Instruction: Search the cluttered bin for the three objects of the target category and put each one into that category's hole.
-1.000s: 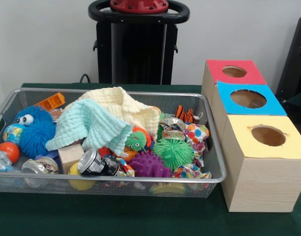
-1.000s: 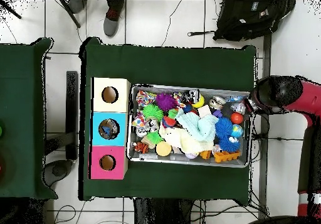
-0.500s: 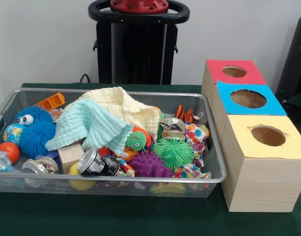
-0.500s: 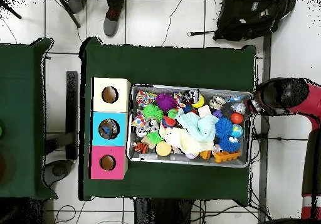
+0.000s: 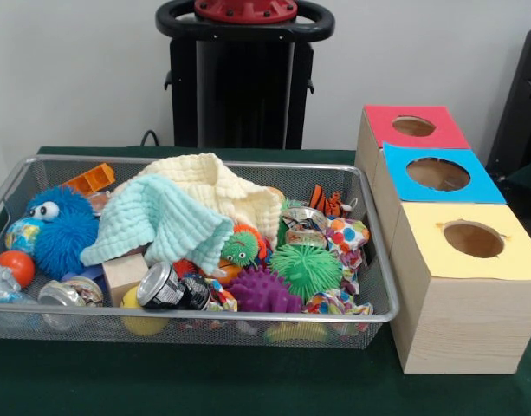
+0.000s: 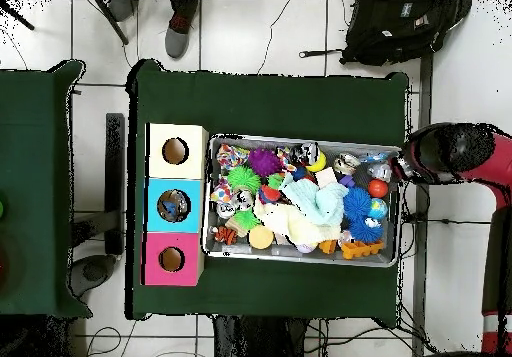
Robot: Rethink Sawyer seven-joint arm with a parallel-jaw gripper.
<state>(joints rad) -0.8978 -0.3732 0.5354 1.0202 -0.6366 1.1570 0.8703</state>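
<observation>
The jaws cannot be made out. Only the overhead view shows the red and black arm [image 6: 455, 151], and its dark end hangs just beside one short end of the silver wire-mesh bin [image 5: 375, 227], so I cannot tell if the jaws are spread or pressed together.

The bin stands on the dark green surface [image 5: 204, 386] and is full. A mint green knitted cloth [image 5: 161, 221] lies over a cream knitted cloth [image 5: 217, 184] in the middle. At the bin's end nearest the arm sits a blue furry ball with eyes [image 5: 61, 230]. A shiny metal can [image 5: 165, 288], a purple spiky ball [image 5: 263, 292] and a green spiky ball [image 5: 308, 269] lie along one long wall.

Just beside the bin's other end stand three wooden boxes in a row, each with a round hole: a yellow-topped box [image 5: 473, 260], a blue-topped box [image 5: 438, 186] and a red-topped box [image 5: 412, 139].
</observation>
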